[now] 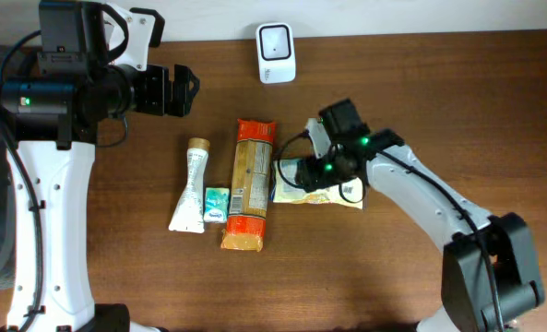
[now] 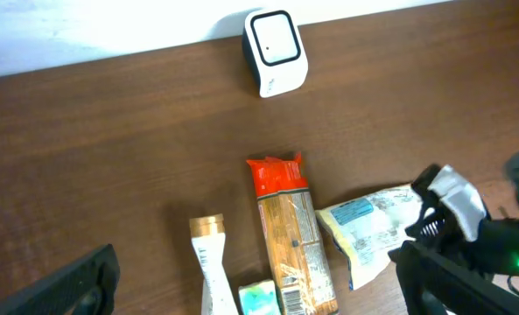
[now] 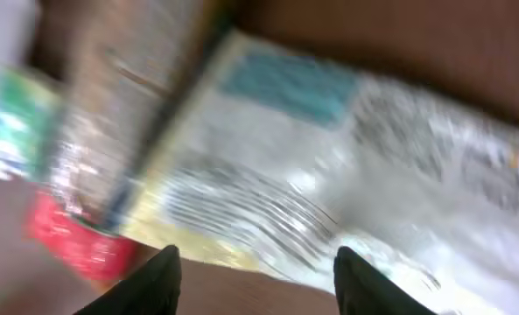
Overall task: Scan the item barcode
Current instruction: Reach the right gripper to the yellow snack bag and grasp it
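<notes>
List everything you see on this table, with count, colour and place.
barcode scanner: one, white, far edge, centre
pasta pack: one, orange, red top, table middle
tube: one, white, gold cap, left of pasta pack
small box: one, green, between tube and pasta pack
flat packet: one, yellow-white, right of pasta pack, below right gripper
table: one, brown wood
left gripper: one, black, open, far left above table
right gripper: one, black, open, over flat packet
</notes>
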Controlling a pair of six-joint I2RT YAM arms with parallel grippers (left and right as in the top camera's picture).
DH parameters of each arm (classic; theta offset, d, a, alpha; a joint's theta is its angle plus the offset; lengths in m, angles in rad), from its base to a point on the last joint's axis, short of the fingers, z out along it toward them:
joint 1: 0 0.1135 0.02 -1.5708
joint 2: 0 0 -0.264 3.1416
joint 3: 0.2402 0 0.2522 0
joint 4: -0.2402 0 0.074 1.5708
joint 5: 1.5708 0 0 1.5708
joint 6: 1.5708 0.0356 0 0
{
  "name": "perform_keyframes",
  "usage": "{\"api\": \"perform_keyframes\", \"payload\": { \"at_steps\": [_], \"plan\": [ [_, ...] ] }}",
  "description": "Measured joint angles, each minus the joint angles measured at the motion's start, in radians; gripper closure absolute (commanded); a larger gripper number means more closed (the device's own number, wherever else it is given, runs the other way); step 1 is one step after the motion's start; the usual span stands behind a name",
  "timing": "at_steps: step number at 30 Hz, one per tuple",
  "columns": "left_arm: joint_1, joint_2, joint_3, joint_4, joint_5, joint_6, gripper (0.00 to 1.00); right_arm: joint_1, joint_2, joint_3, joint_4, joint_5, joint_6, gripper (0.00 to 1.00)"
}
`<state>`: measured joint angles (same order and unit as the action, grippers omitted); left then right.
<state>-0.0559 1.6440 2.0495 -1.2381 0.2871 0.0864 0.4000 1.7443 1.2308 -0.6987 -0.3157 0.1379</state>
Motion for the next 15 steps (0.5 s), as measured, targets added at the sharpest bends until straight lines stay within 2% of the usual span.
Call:
{"api": "perform_keyframes", "payload": {
  "at_steps": [3, 6, 9, 11, 15],
  "plan": [
    [0.000, 0.000, 0.000, 0.000, 0.000, 0.000, 0.01, 0.029, 0.023, 0.002, 0.053, -0.030, -0.011, 0.43],
    [0.000, 0.000, 0.000, 0.000, 0.000, 0.000, 0.01, 0.043, 0.126, 0.002, 0.073, -0.041, -0.011, 0.42],
    [0.000, 0.000, 0.000, 0.001, 0.000, 0.000, 0.01, 0.022, 0.130, 0.008, -0.108, 0.002, -0.011, 0.40],
    [0.000, 0.000, 0.000, 0.000, 0.000, 0.000, 0.01, -0.045, 0.130, 0.011, -0.228, 0.100, -0.017, 0.35],
    [0.000, 0.000, 0.000, 0.000, 0.000, 0.000, 0.01, -0.278, 0.133, 0.029, -0.344, 0.295, -0.086, 0.27]
  ]
}}
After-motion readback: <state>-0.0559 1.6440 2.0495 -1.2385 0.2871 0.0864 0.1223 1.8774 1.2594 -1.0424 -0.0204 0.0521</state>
